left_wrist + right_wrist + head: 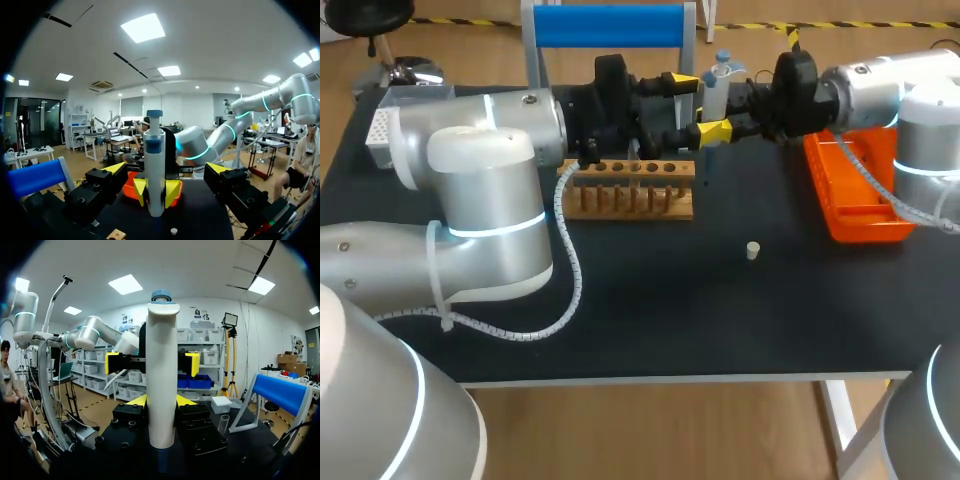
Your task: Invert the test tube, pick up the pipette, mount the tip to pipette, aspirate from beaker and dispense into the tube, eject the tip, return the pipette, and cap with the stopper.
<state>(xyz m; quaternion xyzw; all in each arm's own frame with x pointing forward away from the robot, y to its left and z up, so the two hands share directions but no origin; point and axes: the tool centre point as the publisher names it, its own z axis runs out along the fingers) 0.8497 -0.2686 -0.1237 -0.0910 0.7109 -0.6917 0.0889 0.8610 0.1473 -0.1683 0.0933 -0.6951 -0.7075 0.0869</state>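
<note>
Upright white pipette [162, 375] in right claw [161, 401]; pale stopper [753, 250] well apart.

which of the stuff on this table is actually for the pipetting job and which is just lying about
For the job: pipette, wooden tube rack, small stopper, clear beaker.

Seemingly just lying about, no clear role: orange tray, blue-topped frame, white perforated box.

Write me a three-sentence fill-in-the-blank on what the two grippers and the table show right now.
1. The right gripper is ___ on the pipette.
2. The left gripper, not touching the pipette, is ___.
3. The tray beside the right arm is coloured ___.

Missing words: shut; open; orange.
</note>
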